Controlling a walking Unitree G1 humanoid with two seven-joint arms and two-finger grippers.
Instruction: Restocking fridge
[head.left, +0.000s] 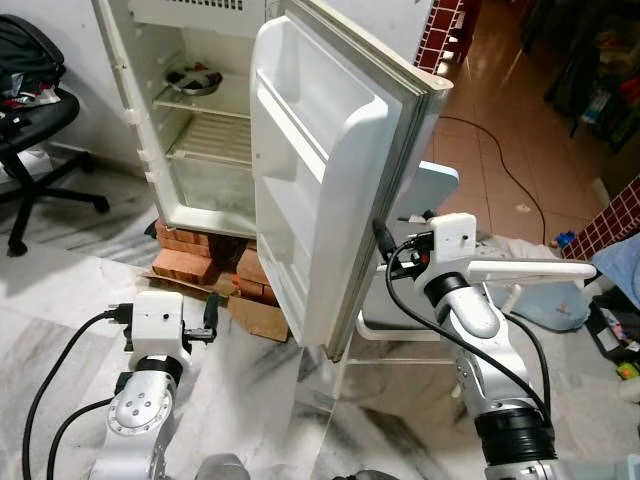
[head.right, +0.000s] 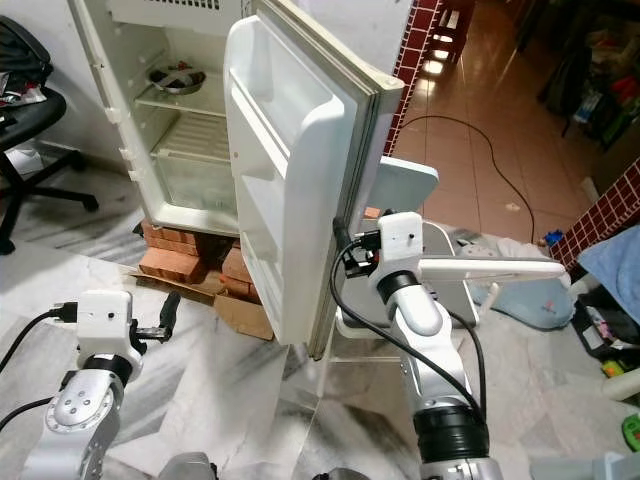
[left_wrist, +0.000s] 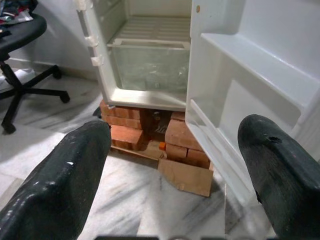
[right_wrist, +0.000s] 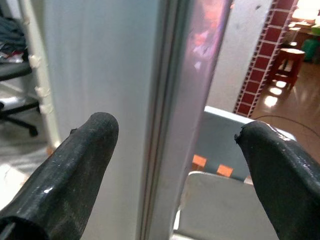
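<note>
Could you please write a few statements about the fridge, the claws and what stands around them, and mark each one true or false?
1. The white fridge door stands open. True.
2. The right claw has its open fingers on either side of the door's edge. True.
3. The left claw is shut on a carton. False: it is open, holds nothing, and points at the fridge's base.
4. The white fridge stands on red bricks. True.
5. The door's shelves are full of bottles. False: the white door shelves hold nothing.
6. A round metal bowl sits on an upper shelf inside the fridge. True.
</note>
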